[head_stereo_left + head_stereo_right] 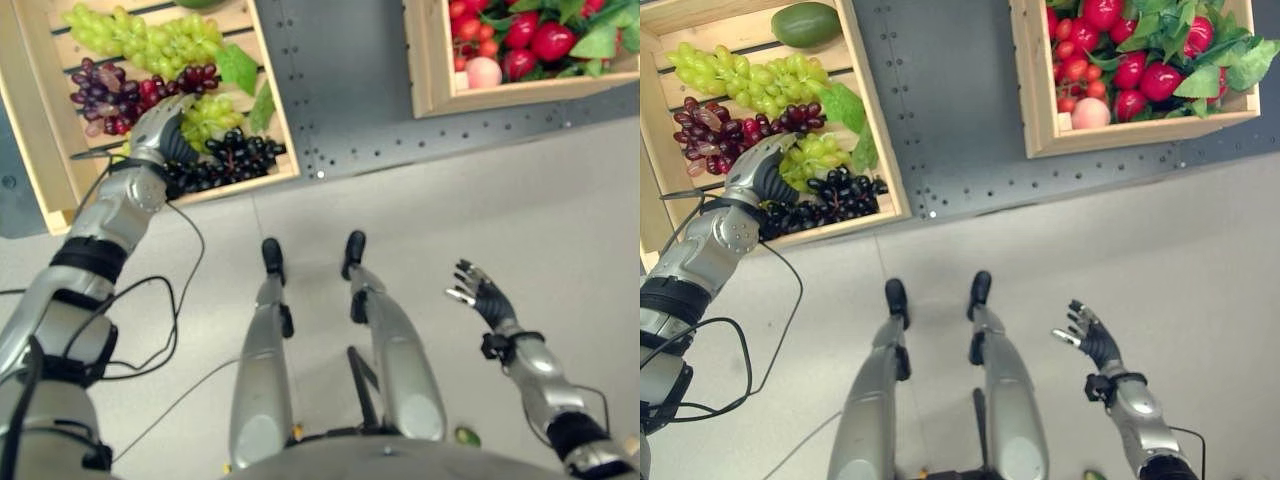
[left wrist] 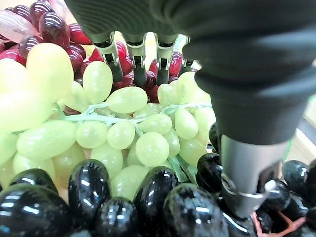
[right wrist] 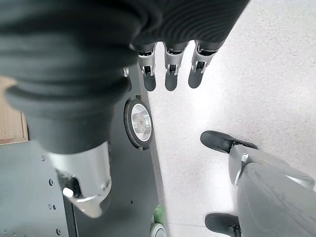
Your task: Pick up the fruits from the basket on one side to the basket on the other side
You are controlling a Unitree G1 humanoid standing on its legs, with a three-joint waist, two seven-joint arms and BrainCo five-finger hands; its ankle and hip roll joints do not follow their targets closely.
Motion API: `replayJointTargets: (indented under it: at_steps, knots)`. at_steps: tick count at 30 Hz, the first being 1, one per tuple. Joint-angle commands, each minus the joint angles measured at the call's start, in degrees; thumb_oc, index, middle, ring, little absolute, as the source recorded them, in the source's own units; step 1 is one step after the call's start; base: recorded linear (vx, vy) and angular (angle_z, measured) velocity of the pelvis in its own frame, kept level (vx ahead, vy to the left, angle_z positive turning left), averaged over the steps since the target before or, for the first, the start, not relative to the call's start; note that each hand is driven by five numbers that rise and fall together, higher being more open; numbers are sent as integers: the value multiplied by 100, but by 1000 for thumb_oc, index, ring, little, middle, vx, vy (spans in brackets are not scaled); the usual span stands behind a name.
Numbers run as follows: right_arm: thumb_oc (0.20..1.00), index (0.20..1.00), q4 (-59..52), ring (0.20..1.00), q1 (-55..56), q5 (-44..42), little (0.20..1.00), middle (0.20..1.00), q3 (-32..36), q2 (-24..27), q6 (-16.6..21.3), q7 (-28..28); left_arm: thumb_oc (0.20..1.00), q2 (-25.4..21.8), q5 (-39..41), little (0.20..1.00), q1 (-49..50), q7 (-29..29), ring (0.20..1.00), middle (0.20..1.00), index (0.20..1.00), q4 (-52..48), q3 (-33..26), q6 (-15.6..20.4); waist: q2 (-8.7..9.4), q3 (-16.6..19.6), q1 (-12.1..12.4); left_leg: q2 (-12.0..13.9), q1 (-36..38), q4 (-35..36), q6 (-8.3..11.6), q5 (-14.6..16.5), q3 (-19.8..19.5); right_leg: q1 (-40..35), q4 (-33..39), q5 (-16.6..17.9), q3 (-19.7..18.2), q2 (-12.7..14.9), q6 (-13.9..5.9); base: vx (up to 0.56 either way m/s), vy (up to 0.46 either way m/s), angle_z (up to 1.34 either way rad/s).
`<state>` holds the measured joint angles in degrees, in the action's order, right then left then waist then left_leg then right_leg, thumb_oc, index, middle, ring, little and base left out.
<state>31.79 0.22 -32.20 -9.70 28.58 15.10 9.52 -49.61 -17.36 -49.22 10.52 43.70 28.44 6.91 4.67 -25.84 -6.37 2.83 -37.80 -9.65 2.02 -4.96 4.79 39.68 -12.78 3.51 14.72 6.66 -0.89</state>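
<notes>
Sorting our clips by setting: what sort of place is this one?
Probably a robot lab or demo floor staged like a produce stand: two wooden crates, a grape crate and a red fruit crate, sit on a grey perforated metal platform over plain speckled floor.

i see my left hand [image 1: 160, 128] reached far forward on a stretched arm, fingers [image 2: 139, 64] straight and pointing forward and partly down. my right hand [image 1: 484, 292] hangs low at my side, fingers relaxed.
</notes>
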Motion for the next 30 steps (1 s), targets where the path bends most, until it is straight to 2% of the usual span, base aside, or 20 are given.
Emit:
replayJointTargets:
  at_steps: [1,11,12,13,14,15,16,17,18,20,30]
  knots:
    - [1000,1000,-374,1000,332,-145,1000,1000,-45,285,252,5,1000,441,-422,1000,339,-189,1000,1000,1000,776,385,-216,284,-104,-156,-252,-113,-837,-323,1037,50,-72,-47,-128,105,-85,-477,0,0,0]
    - [1000,1000,-367,1000,254,-174,1000,1000,-165,333,280,-26,1000,634,-428,1000,184,-146,1000,1000,1000,1099,528,-249,346,-88,-198,-225,-180,-827,-303,1001,29,-24,0,-80,127,-104,-484,0,0,0]
    - [1000,1000,-403,1000,245,-191,1000,1000,-177,339,282,-27,912,680,-442,912,174,-155,912,912,912,1183,552,-255,362,-85,-206,-220,-185,-831,-305,1003,22,-24,-6,-81,127,-106,-484,0,0,0]
    - [1000,1000,-403,1000,246,-191,1000,1000,-176,339,282,-27,875,682,-442,875,171,-154,875,875,875,1186,554,-254,361,-85,-206,-220,-185,-831,-305,1003,22,-24,-6,-81,127,-106,-484,0,0,0]
    - [1000,1000,-418,1000,215,-195,1000,1000,-211,348,282,-28,620,730,-447,620,130,-162,620,620,620,1276,591,-268,369,-84,-219,-217,-191,-836,-307,1003,25,-15,-12,-78,127,-107,-487,0,0,0]
    - [1000,1000,-418,1000,215,-195,1000,1000,-209,348,282,-28,589,732,-447,589,126,-161,589,589,589,1280,593,-266,369,-84,-218,-217,-192,-837,-307,1003,25,-14,-12,-78,127,-107,-487,0,0,0]
    - [1000,1000,-441,1000,200,-203,1000,1000,-219,357,279,-31,485,775,-461,485,125,-186,485,485,485,1353,616,-280,377,-83,-220,-212,-192,-829,-303,998,19,-7,-7,-75,124,-112,-488,0,0,0]
    - [1000,1000,-441,1000,200,-203,1000,1000,-219,357,278,-31,445,777,-461,445,123,-185,445,445,445,1355,617,-279,377,-84,-219,-212,-192,-829,-303,998,19,-7,-7,-74,123,-112,-488,0,0,0]
    - [1000,1000,-454,1000,189,-209,1000,1000,-224,363,277,-36,325,792,-460,325,114,-191,325,325,325,1378,623,-281,385,-78,-220,-208,-191,-825,-299,996,16,-5,2,-71,127,-110,-487,0,0,0]
    - [1000,1000,-497,1000,159,-233,1000,1000,-243,373,290,-30,200,836,-460,200,73,-217,200,200,200,1431,655,-282,391,-74,-231,-211,-178,-808,-297,990,28,-15,12,-61,130,-112,-487,0,0,0]
    - [1000,1000,-656,1000,137,-273,1000,1000,-277,409,296,-17,200,914,-477,200,33,-234,200,200,200,1640,680,-305,413,-60,-243,-209,-187,-798,-295,973,19,-8,6,-61,131,-121,-486,0,0,0]
